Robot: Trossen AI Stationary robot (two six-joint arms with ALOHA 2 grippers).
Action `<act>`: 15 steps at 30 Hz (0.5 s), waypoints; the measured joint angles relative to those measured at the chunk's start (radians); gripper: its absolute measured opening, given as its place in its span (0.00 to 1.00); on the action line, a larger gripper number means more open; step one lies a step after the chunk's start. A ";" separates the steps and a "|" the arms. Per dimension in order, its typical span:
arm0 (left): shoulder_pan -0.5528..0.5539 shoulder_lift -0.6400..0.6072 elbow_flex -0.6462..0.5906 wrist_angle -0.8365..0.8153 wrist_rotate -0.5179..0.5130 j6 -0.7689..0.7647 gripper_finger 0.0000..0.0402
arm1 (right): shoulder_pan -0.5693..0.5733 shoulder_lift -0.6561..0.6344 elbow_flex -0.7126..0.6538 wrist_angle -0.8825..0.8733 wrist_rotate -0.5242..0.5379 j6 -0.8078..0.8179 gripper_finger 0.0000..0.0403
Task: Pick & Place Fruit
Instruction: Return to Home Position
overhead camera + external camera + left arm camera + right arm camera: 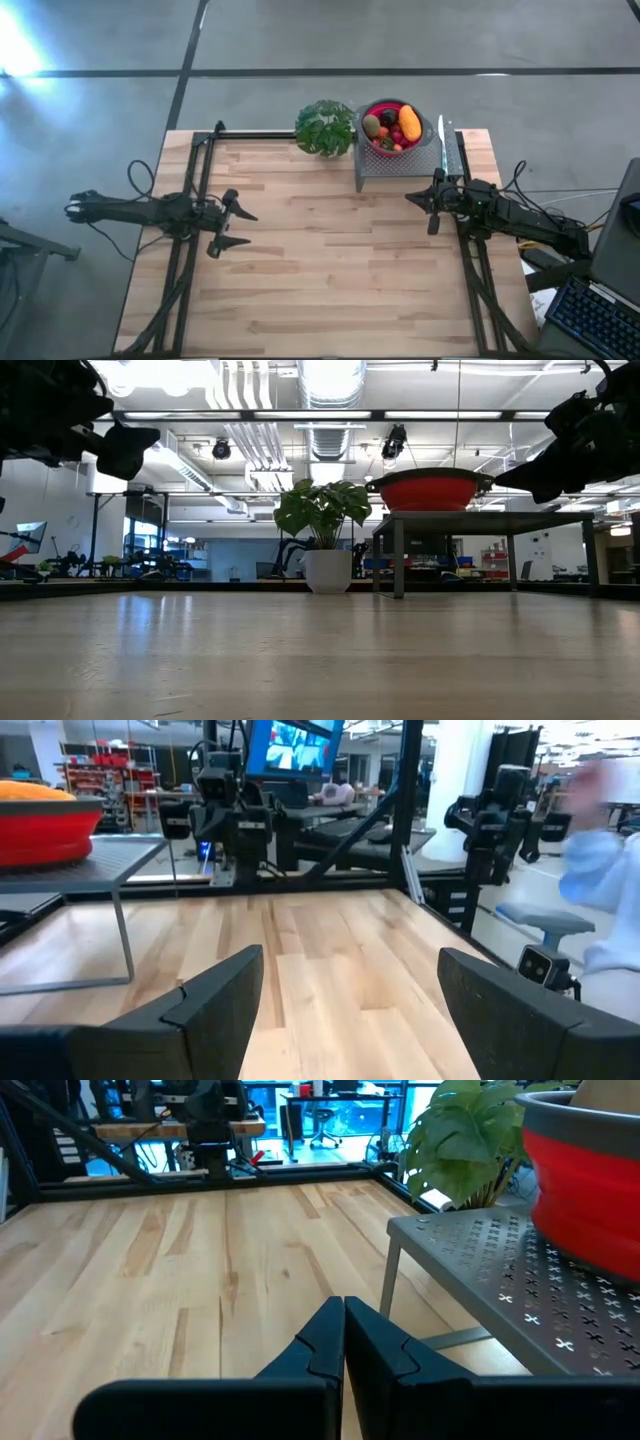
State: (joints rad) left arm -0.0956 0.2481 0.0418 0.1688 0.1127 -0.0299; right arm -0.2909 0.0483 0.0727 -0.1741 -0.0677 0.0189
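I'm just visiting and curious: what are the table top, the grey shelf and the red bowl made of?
The table top: light wood planks, satin finish; grain and seams show. The shelf: probably grey painted metal, a thin sheet punched with small holes. The red strainer bowl: likely plastic, smooth and evenly coloured; silicone is possible.

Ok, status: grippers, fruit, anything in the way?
Left gripper open, empty, left side. Right gripper shut, empty, near shelf. Fruit in red bowl on shelf. Plant beside shelf, clear of arms.
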 joint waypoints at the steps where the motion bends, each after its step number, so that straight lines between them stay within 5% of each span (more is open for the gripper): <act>1: 0.000 0.000 0.000 0.000 0.000 0.000 0.76 | 0.000 0.000 0.000 0.000 0.000 0.000 0.02; 15: 0.000 0.001 0.000 0.001 -0.001 0.000 0.76 | 0.000 0.022 0.000 0.000 0.000 0.000 0.02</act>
State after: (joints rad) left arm -0.0956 0.2489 0.0418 0.1699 0.1116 -0.0303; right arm -0.2909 0.0706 0.0731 -0.1742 -0.0673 0.0185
